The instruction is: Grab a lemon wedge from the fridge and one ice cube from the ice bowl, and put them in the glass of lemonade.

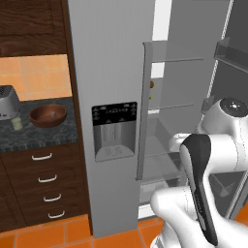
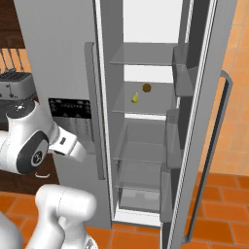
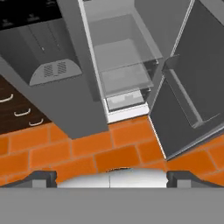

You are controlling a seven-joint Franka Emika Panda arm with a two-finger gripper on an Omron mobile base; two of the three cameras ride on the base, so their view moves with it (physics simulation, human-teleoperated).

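Fridge point(image 2: 58, 53) right door is swung fully open, so the shelves are exposed and I have a clear path in. Lemon wedge point(image 2: 135, 97) sits on a middle glass shelf point(image 2: 155, 108), upright-ish, just beside a small round brown item point(image 2: 147, 87) that lies a bit further back. They're apart, not touching, so I judge I can take the wedge without bumping the other.

My gripper point(image 3: 111, 178) is empty, fingertips point(image 3: 41, 178) spread wide apart at the bottom of the hand view. Hand is pointed down at the orange floor tiles point(image 3: 65, 151) and the fridge's lower drawers, well below the wedge's shelf. Arm is folded back near the base, not reaching in yet.

Ice bowl point(image 1: 47, 115) is on the dark counter point(image 1: 38, 133) left of the fridge, with the glass of lemonade point(image 1: 17, 124) near it, next to the toaster point(image 1: 7, 102). Both untouched, nothing dropped in yet.

Next step as I read it: raise and tilt the hand to shelf level, then go in for the wedge. It's tiny versus my fingers, so alignment matters.
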